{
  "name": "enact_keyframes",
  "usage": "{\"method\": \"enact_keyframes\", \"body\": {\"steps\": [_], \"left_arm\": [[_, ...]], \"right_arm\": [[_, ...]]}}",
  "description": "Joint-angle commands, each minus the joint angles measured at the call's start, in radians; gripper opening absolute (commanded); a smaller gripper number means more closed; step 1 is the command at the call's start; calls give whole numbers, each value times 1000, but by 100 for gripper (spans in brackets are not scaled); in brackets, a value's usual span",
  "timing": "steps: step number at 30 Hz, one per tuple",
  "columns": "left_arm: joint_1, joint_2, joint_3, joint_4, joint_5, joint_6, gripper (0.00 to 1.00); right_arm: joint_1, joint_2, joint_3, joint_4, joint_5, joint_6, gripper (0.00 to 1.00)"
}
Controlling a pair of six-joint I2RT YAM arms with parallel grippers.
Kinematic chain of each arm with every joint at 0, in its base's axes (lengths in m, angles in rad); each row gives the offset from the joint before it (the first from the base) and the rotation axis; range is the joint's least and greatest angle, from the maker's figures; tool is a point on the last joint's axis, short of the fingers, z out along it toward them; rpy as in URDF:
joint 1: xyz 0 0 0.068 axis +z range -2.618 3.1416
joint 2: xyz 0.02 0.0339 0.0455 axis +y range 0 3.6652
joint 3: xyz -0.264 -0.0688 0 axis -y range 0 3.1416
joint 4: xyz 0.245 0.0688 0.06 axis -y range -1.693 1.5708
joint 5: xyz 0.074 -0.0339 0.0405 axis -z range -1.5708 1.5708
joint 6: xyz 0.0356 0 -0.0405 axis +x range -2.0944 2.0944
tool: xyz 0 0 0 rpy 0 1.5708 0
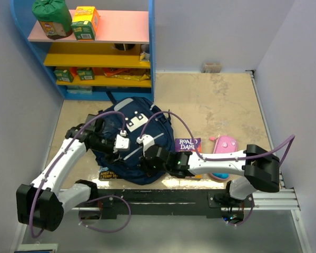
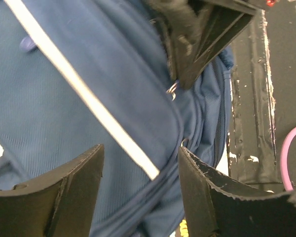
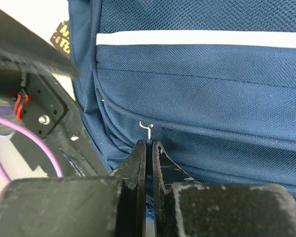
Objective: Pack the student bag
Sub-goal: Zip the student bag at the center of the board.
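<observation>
I have the student bag lying flat on the table directly under both pincers, its front face up. My left gripper hangs just above the fabric with its two fingers standing well apart and nothing between them but air. The bag's thin light stripe runs diagonally across the gap beneath them, and I am not gripping anything on this side. My right gripper sits just ahead of the left one, nose down on the bag's front pocket, with its jaws pressed flat together. A small metal ring on the zip line sits right at its tips, just beyond where the fingers meet. There is a thin sliver of blue in the seam between the jaws, but I cannot tell whether a pull tab is actually pinched there. Back along the right arm from that pincer, a purple Roald Dahl book lies just beside the bag's edge. A pink pencil case lies farther out past the book.
</observation>
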Motion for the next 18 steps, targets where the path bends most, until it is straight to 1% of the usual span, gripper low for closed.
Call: {"method": "enact_keyframes", "body": {"steps": [1, 4, 8, 12, 15, 18], "left_arm": [[-77, -10, -23, 98, 28, -47, 66], [-127, -14, -37, 124, 6, -67, 67], [-194, -31, -72, 230, -44, -139, 67], [-222, -25, -90, 271, -89, -176, 66], [-233, -15, -115, 323, -149, -206, 66], [-249, -2, -139, 382, -218, -266, 60]], "right_arm": [[-5, -56, -31, 46, 44, 59, 0], [-12, -83, -56, 92, 60, 86, 0], [-32, -99, -80, 140, 41, 112, 0], [-38, -83, -70, 157, 24, 113, 0], [-41, -77, -62, 155, 15, 110, 0], [-43, -82, -63, 146, 11, 107, 0]]}}
